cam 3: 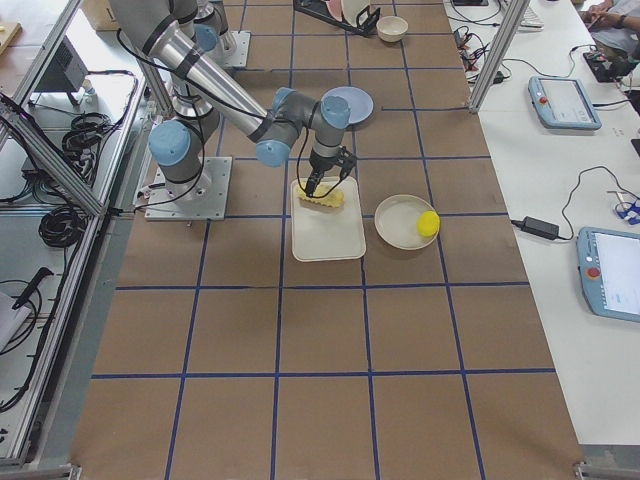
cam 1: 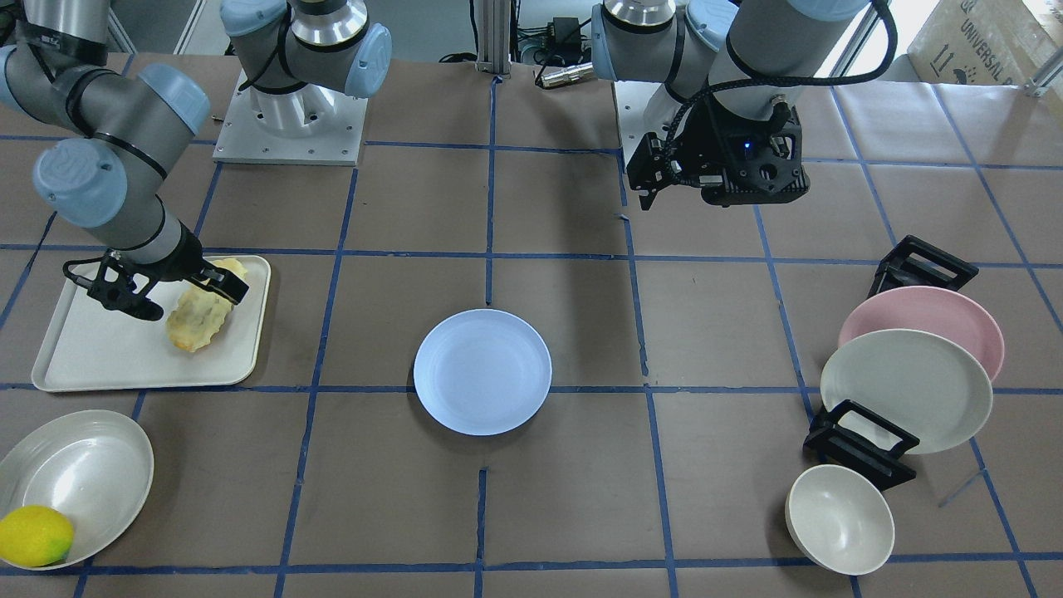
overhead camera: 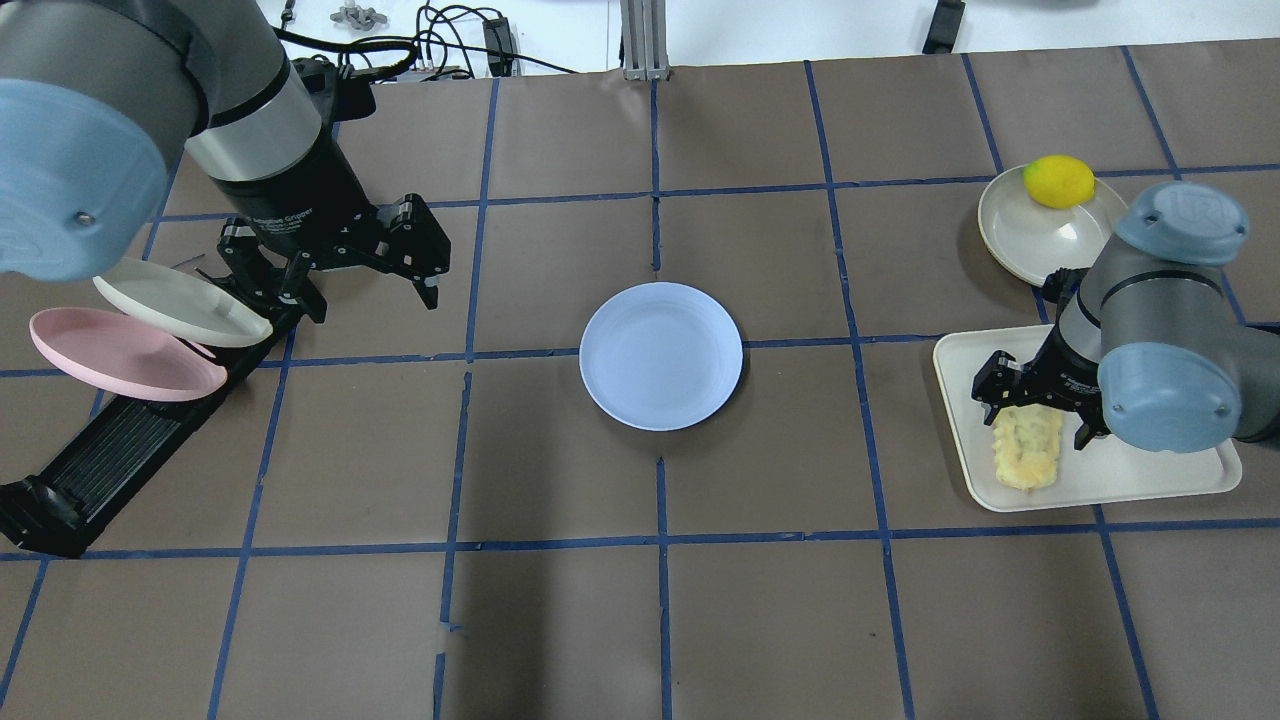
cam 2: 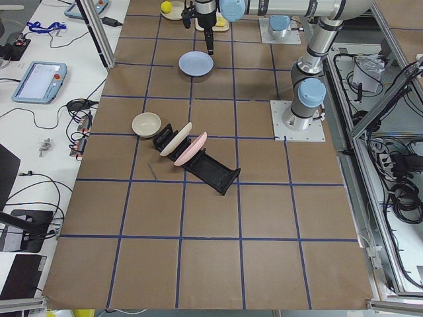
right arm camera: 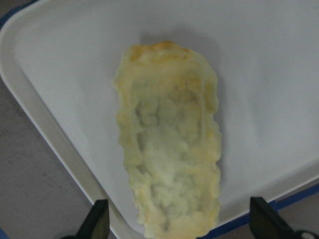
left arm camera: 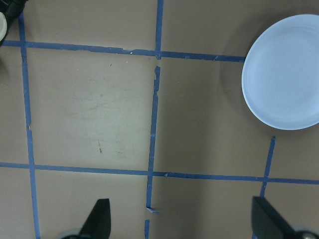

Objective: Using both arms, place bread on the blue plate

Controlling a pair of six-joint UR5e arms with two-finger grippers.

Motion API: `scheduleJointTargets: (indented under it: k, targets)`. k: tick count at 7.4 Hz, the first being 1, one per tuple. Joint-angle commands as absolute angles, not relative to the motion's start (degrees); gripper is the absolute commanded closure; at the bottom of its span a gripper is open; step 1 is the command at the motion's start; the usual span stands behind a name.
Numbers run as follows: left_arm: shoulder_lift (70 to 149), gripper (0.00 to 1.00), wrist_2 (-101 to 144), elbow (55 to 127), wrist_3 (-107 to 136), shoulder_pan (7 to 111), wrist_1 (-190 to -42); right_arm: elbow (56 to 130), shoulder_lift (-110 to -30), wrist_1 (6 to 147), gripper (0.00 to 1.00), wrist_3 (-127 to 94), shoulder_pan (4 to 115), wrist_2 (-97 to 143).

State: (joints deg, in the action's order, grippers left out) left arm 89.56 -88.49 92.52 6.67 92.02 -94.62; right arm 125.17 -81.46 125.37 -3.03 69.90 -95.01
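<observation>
The bread (cam 1: 199,316) lies on a cream tray (cam 1: 100,357) at the table's right side; it also shows in the overhead view (overhead camera: 1025,450). My right gripper (overhead camera: 1035,415) hangs open right over the bread, its fingers either side of the loaf's near end in the right wrist view (right arm camera: 169,144), not closed on it. The blue plate (cam 1: 482,371) sits empty at the table's middle (overhead camera: 661,355). My left gripper (overhead camera: 370,295) is open and empty, held above the table to the left of the plate; the plate (left arm camera: 286,74) shows at the upper right of the left wrist view.
A cream bowl (cam 1: 83,473) with a lemon (cam 1: 35,536) stands beyond the tray. A black rack holds a pink plate (overhead camera: 120,355) and a cream plate (overhead camera: 180,300) by my left arm. A small cream bowl (cam 1: 839,519) sits past the rack.
</observation>
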Motion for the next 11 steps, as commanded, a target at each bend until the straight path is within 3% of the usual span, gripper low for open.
scheduleJointTargets:
  k: [1,2,3,6,8,11]
  targets:
    - [89.8,0.0,-88.5,92.7,6.6,92.0,-94.7,125.4,-79.5,128.0,0.27,-2.5,69.9,-95.0]
    - [89.9,0.0,-88.5,92.8,6.6,92.0,-94.7,125.6,-79.4,126.5,0.79,-1.7,69.9,-94.7]
    - [90.0,0.0,-88.6,92.8,6.6,92.0,-94.7,125.5,-79.5,126.6,0.92,-1.8,69.9,-94.7]
    - [90.0,0.0,-88.8,93.2,6.5,92.0,-94.8,122.5,-85.1,122.4,0.94,-1.5,70.0,-94.7]
    - [89.5,0.0,-88.9,93.8,6.6,92.0,-94.7,113.8,-88.3,110.1,0.94,-2.3,72.3,-92.7]
    - [89.6,0.0,-88.5,94.0,6.4,92.0,-94.8,105.2,-86.2,105.7,0.92,-7.6,87.3,-87.9]
